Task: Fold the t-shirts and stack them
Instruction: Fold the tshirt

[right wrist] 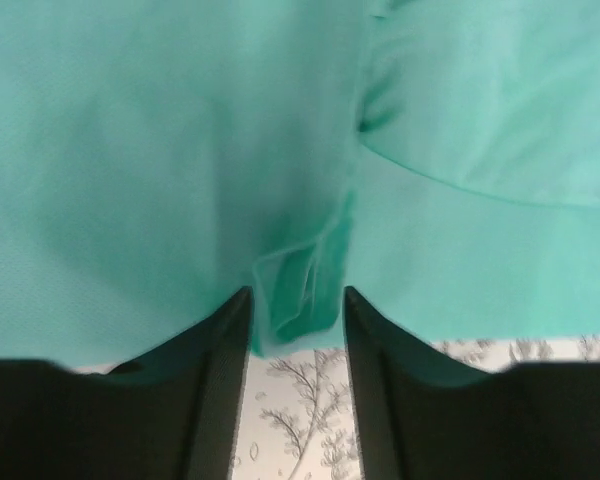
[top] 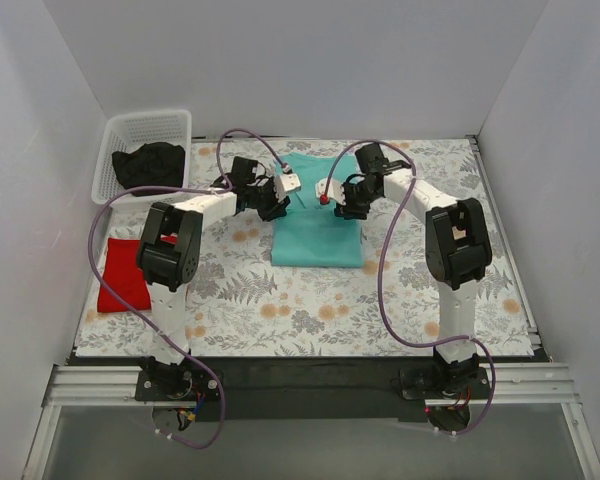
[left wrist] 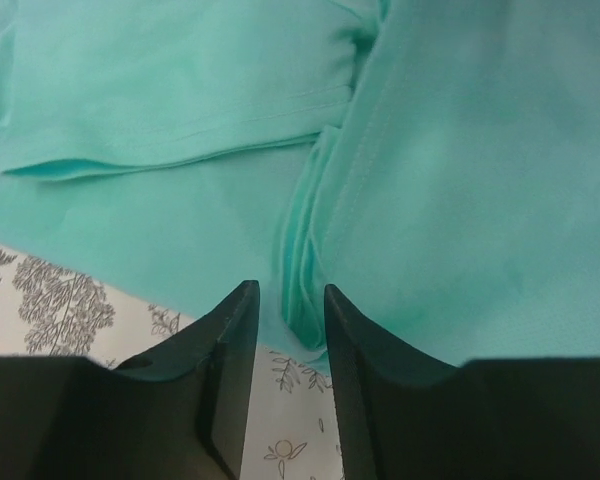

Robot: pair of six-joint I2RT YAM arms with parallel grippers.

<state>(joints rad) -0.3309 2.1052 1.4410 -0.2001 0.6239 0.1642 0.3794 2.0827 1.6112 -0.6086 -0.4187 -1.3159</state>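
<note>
Both arms are stretched forward and bent inward over the middle of the table (top: 280, 305), wrists angled toward each other so they nearly meet above the teal t-shirt (top: 318, 240). The shirt lies in the centre-far part of the floral tabletop, looking partly folded into a rough rectangle. The left gripper (left wrist: 285, 295) sits at the shirt's left edge, fingers partly open with a bunched fold of teal fabric loose between them. Same deal for the right gripper (right wrist: 297, 298) on the shirt's right edge, open over a little tuck of cloth. Off to the left there's a folded red shirt (top: 123, 278), well apart, and a white basket (top: 150, 125) in the far-left corner with a black garment (top: 148, 165) in it
</note>
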